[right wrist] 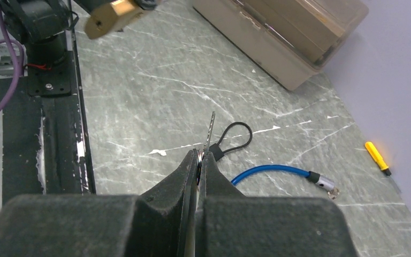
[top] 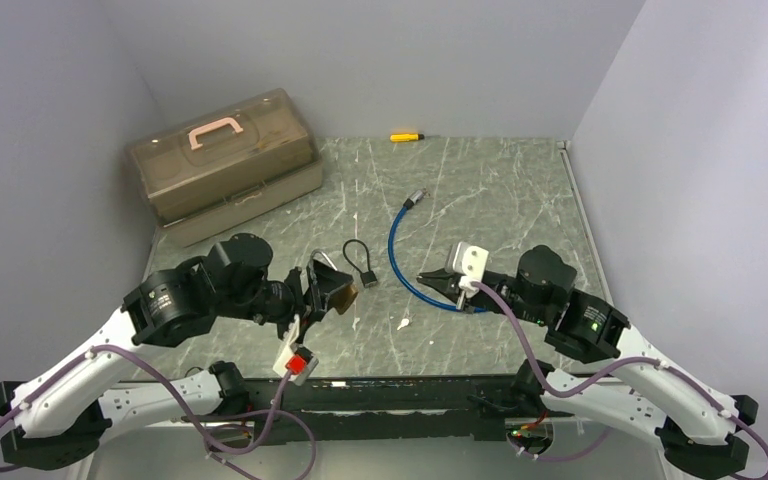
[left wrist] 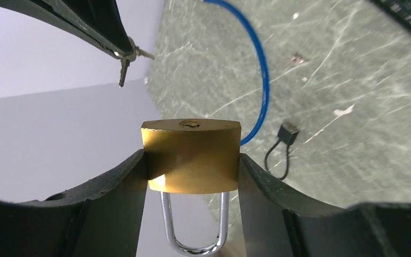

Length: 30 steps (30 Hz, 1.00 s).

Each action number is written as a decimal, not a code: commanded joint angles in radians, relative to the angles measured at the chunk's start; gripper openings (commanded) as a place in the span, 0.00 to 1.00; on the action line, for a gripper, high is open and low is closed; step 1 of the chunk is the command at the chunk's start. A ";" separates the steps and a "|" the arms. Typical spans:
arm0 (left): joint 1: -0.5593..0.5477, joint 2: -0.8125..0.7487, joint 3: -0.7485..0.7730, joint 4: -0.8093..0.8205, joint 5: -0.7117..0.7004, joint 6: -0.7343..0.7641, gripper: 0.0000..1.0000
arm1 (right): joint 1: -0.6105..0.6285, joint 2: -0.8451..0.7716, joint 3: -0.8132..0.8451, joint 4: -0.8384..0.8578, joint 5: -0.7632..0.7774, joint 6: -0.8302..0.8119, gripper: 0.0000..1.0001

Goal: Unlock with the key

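Observation:
My left gripper (top: 332, 292) is shut on a brass padlock (left wrist: 191, 155) and holds it by its sides above the table. The keyhole (left wrist: 191, 124) faces away from the wrist and the steel shackle (left wrist: 195, 235) points back toward it. The padlock also shows in the right wrist view (right wrist: 112, 15). My right gripper (right wrist: 199, 159) is shut on a small silver key (right wrist: 211, 128), whose blade sticks out past the fingertips. The key (left wrist: 124, 68) hangs well apart from the padlock, up and to the left in the left wrist view. In the top view the right gripper (top: 430, 277) is to the right of the padlock.
A brown translucent toolbox (top: 222, 160) stands at the back left. A blue cable (top: 405, 250), a black cord loop (top: 358, 260) and a white scrap (top: 403, 323) lie between the grippers. A yellow screwdriver (top: 405, 136) lies at the back wall.

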 commanded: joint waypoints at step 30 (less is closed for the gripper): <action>0.029 -0.298 -0.349 0.706 -0.482 0.172 0.00 | -0.161 0.439 0.434 -0.051 -0.414 0.432 0.00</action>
